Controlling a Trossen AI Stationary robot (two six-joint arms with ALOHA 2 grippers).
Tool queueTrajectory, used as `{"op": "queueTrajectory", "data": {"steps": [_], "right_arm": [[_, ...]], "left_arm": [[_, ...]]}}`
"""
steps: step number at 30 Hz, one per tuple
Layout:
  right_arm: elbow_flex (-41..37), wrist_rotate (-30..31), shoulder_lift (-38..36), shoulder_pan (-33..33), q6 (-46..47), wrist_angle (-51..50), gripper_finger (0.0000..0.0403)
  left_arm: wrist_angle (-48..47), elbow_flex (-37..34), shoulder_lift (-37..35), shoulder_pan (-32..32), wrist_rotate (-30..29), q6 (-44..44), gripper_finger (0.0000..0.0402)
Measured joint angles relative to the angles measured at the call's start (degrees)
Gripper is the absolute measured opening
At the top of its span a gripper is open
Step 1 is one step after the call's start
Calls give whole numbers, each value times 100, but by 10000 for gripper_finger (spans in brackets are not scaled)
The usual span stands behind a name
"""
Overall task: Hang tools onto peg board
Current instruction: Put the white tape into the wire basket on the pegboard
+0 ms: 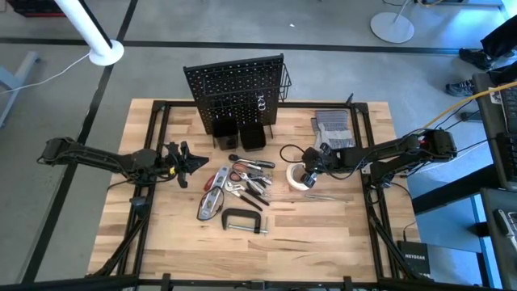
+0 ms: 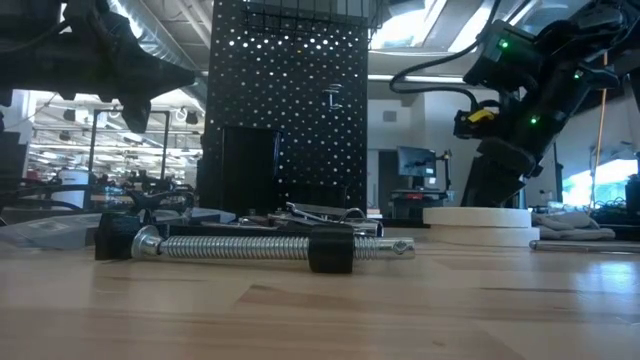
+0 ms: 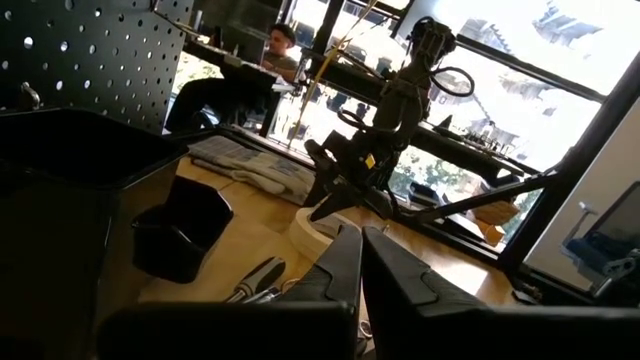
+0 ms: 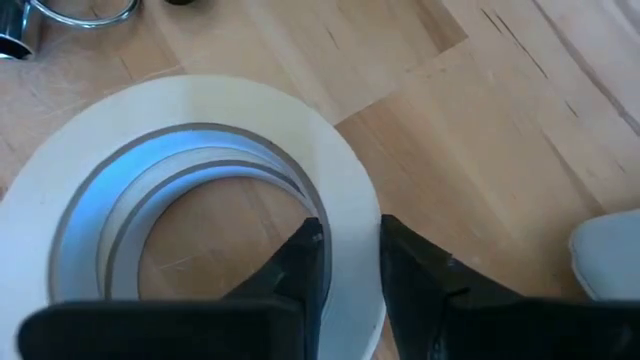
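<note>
The white tape roll (image 1: 297, 179) lies flat on the table, right of the tool pile. My right gripper (image 1: 305, 172) comes down on it, part open around its wall (image 4: 345, 235). The black C-clamp (image 1: 242, 220) lies nearest the near edge, with the silver metal tool (image 1: 209, 207), red utility knife (image 1: 216, 179) and pliers (image 1: 252, 183) beyond it. The black peg board (image 1: 237, 90) stands upright at the far edge. My left gripper (image 1: 192, 162) hovers left of the pile, shut and holding nothing (image 3: 360, 238). My right gripper has the tape roll's wall (image 4: 338, 185) between its two fingers: one finger (image 4: 300, 262) is inside the roll's hole, the other outside. The fingers slant down from the table's right side. The roll lies flat on the table (image 2: 478, 223).
Grey work gloves (image 1: 333, 128) lie at the far right, behind the right arm. A wire basket (image 1: 283, 83) hangs on the board's right side, and two black bins (image 1: 239, 136) stand at its foot. A thin metal piece (image 1: 327, 196) lies near the roll. Bare wood stretches along the near edge.
</note>
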Motion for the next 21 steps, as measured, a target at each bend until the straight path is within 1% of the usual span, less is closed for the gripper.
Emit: {"op": "queueTrajectory", "data": {"steps": [9,12,16,21], "right_arm": [[0,45,268,0,-146,263,112],[2,48,302,0,-146,273,105],[2,50,268,0,-173,269,80],[35,111,101,0,-493,134,82]], "left_arm": [[3,0,0,1,-122,75,1],[5,-1,0,1,-131,68,1],[5,-1,0,1,-133,58,1],[5,-1,0,1,-135,58,1]]}}
